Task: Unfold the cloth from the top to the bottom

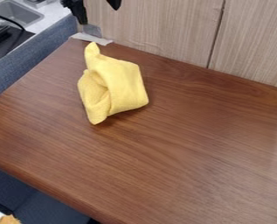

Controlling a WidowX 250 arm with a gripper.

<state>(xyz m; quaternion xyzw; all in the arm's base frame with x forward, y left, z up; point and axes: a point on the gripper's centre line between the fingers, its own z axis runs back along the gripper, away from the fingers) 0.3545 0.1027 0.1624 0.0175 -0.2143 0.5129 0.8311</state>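
The black two-finger gripper (99, 15) hangs at the view's top edge, fingers apart; the folded yellow fabric cloth (122, 83) lies below it, pointed top corner (92, 49) nearest.

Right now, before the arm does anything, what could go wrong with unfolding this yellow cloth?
The yellow cloth is bunched with layers overlapping, so the gripper might pinch several at once and drag the whole bundle. Its pointed tip lies near the wood panel behind the table, so a grasp there could bump the panel. The gripper hangs beyond that tip, so a short reach may miss it.
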